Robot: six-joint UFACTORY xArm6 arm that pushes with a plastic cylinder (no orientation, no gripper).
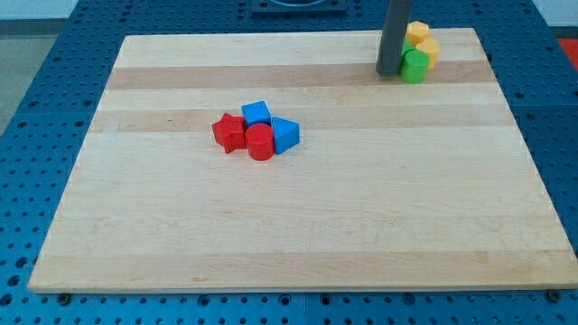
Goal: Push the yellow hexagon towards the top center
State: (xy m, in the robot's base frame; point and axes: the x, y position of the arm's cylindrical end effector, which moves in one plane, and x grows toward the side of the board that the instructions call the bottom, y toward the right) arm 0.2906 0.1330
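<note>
My tip (pixel 388 73) rests on the board near the view's top right, just left of a green block (pixel 415 66), touching or almost touching it. Behind the green block sit two yellow blocks: one at the back (pixel 416 32) and one to the right (pixel 430 49). Which of them is the hexagon I cannot tell for sure. These three blocks and a second green one are bunched together close to the board's top edge.
A cluster sits left of the board's middle: a red star (pixel 229 133), a red cylinder (pixel 260 143), a blue cube (pixel 256 114) and a blue triangular block (pixel 285 135). The wooden board (pixel 289 226) lies on a blue perforated table.
</note>
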